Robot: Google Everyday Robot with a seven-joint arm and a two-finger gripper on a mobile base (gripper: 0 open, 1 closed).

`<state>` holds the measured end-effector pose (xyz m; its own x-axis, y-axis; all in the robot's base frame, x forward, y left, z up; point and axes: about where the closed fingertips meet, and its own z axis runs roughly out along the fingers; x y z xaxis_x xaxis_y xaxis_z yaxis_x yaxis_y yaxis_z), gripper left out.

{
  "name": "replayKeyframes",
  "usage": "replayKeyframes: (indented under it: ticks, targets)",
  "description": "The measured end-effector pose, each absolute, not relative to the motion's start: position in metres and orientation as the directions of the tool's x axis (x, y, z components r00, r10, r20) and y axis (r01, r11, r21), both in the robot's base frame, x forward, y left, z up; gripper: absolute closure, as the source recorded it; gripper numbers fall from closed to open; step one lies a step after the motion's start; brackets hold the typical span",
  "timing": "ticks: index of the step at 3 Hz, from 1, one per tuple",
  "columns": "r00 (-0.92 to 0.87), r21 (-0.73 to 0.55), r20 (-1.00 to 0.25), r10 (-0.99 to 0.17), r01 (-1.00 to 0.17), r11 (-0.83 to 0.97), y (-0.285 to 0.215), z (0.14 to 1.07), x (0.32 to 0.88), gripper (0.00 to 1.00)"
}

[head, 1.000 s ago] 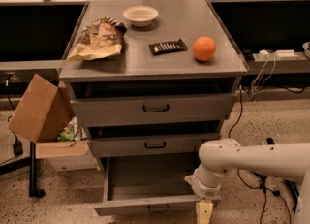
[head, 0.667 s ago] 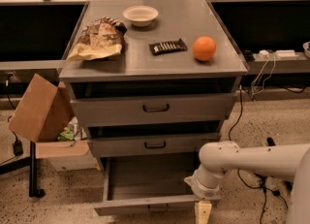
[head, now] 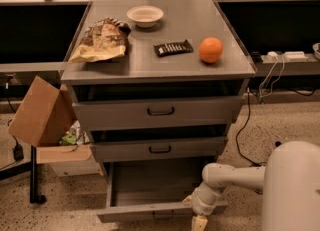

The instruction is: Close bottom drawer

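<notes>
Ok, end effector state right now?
End effector: down at the front panel of the open bottom drawer, toward its right end; mostly open; whether it is closing cannot be told.

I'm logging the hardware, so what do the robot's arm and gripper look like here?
The arm is glossy white, built of smooth rounded tubular links, with one bulky link and a ringed wrist. No cables or markings show on it. The gripper, at the front panel of the bottom drawer by the picture's lower edge, is pale cream.

Arm (head: 227, 177) bent low, pincer (head: 199, 222) (cream-tipped) pointing down.
</notes>
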<state>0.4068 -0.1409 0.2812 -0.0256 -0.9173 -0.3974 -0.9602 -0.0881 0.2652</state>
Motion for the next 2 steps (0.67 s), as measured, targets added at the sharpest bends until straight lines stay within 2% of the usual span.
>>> replayKeyframes:
  ticks: [1, 2]
  targets:
    - [-0.009, 0.272, -0.439, -0.898, -0.954, -0.123, -0.135, 0.238, 0.402, 0.37]
    - [-0.001, 0.274, -0.426, -0.905, -0.953, -0.128, -0.132, 0.204, 0.399, 0.61]
